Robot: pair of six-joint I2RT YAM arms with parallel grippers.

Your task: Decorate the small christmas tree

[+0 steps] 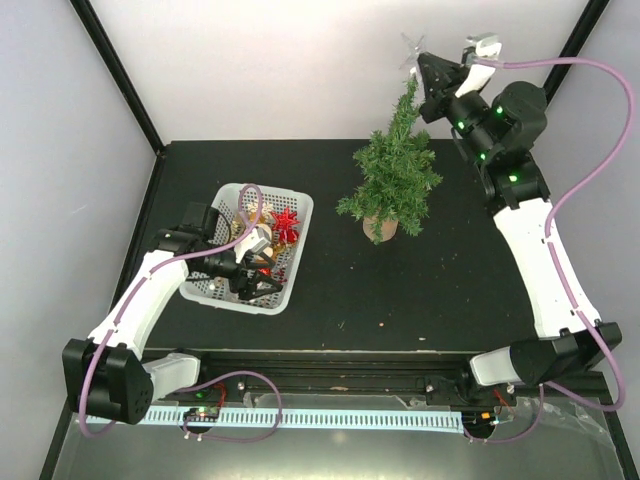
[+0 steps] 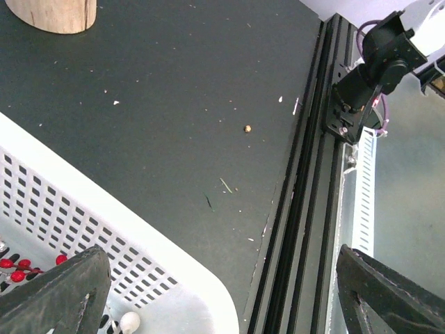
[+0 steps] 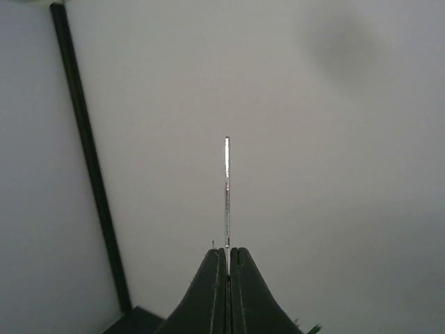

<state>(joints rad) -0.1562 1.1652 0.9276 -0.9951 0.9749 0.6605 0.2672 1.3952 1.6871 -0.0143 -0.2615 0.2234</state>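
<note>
Right jaws pinched shut on thin flat silvery star [image 1: 410, 46], just above tip of small christmas tree [image 1: 392, 175]: bristly dark-green cone, round tan base, on matte black desk [image 1: 450, 290]. Left jaws spread wide over perforated white basket [image 1: 297, 262].

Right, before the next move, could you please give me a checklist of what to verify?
1. Right gripper shut on the thin silvery ornament: ok.
2. Ornament up by the top of the small christmas tree: ok. Whether it touches the tip: cannot tell.
3. Tree upright on its tan base: ok.
4. Left gripper open and empty over the corner of the white basket: ok.
5. The two grippers far apart from each other: ok.
</note>
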